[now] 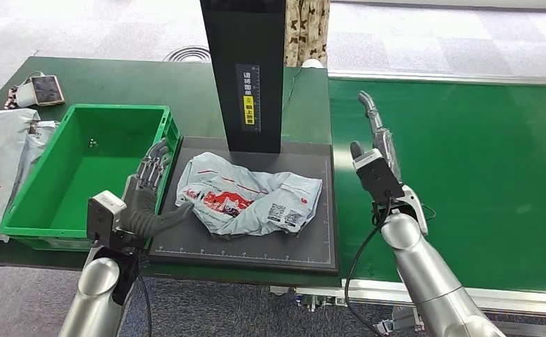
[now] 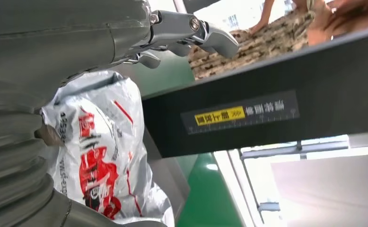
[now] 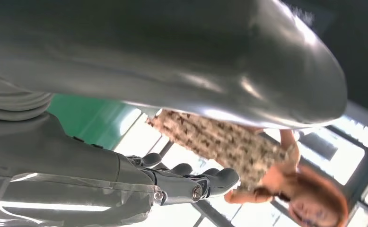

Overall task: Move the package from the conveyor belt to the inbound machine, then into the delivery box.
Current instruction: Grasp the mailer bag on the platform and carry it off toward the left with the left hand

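The package (image 1: pixel 249 201) lies crumpled on the black scanner plate (image 1: pixel 312 246), long axis across it, left to right. My left hand (image 1: pixel 147 186) is by its left end, fingers (image 1: pixel 154 165) seemingly spread; my right hand (image 1: pixel 377 151) hangs open. The green box (image 1: pixel 24 203) holds only small specks.

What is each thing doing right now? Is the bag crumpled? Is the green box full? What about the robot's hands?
Package: crumpled, lying flat on the black machine tray.
Green box: open, almost empty.
Left hand: open, at the package's edge, not lifting it.
Right hand: open, raised above the belt, holding nothing.
Belt: bare.
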Robot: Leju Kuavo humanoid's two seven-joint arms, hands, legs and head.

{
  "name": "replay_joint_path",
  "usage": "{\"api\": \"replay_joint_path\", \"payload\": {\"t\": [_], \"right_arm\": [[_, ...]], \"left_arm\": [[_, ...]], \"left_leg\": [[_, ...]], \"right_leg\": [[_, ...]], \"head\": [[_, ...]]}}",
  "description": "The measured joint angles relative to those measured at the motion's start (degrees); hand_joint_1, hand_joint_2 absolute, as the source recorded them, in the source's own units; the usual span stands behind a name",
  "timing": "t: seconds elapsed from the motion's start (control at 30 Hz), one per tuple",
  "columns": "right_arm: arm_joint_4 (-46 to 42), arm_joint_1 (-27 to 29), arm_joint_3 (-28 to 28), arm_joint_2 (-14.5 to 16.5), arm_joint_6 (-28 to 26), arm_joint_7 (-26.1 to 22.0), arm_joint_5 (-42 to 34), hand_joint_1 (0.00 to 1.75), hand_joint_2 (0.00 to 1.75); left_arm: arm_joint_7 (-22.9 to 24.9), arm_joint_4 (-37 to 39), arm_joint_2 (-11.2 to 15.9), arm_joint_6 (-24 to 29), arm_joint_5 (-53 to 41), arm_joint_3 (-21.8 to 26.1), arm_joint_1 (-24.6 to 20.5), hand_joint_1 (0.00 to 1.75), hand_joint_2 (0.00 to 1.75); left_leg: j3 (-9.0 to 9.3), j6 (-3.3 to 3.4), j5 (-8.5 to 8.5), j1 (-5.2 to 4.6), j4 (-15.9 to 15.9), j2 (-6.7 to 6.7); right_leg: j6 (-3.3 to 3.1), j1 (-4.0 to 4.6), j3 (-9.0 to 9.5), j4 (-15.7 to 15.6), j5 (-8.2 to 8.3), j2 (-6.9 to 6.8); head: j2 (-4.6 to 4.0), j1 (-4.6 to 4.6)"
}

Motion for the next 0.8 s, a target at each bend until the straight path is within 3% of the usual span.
{"api": "replay_joint_path", "payload": {"t": [0.1, 0.23, 0.33, 0.53, 0.8], "right_arm": [[-2.3, 1.5, -3.4, 0.0, -0.2, 0.5, -1.4, 0.00, 0.00], [-5.7, 4.6, -9.5, 1.0, 1.3, 1.3, -2.5, 0.00, 1.75], [-8.5, 7.5, -14.5, 2.7, 3.7, 1.4, -1.7, 0.00, 1.75], [-10.7, 9.9, -20.7, 6.0, 5.9, 1.4, -0.3, 0.00, 1.75], [-10.7, 10.3, -23.9, 8.6, 6.8, 1.4, 0.4, 0.00, 1.75]], "left_arm": [[1.4, 0.2, 0.2, 2.1, -6.9, -1.9, -0.6, 0.00, 1.75], [5.4, 3.2, -0.2, 7.2, -23.8, -7.1, -3.1, 0.00, 1.75], [8.5, 8.6, -1.5, 8.7, -32.9, -12.3, -6.8, 0.00, 1.75], [15.8, 20.3, -4.6, 6.4, -42.9, -20.5, -13.5, 0.00, 1.75], [21.8, 30.0, -7.0, 5.5, -48.7, -24.6, -16.7, 0.00, 1.75]], "left_leg": [[0.01, 0.00, 0.00, 0.00, 0.0, -0.01], [-0.02, 0.01, 0.01, 0.00, 0.0, -0.08], [-0.05, 0.01, 0.01, -0.02, 0.0, -0.08], [-0.05, 0.01, 0.00, -0.06, 0.0, -0.04], [-0.05, 0.00, 0.00, -0.05, 0.0, -0.01]], "right_leg": [[0.00, 0.00, -0.02, 0.0, 0.00, -0.03], [0.00, 0.00, 0.00, 0.0, 0.00, -0.12], [0.01, -0.03, -0.02, 0.0, 0.00, -0.11], [0.02, -0.04, -0.04, 0.0, 0.01, -0.04], [0.00, -0.01, -0.06, 0.0, 0.00, -0.02]], "head": [[0.00, -0.02], [0.00, 0.00], [0.00, 0.01], [0.00, 0.01], [0.00, 0.00]]}}
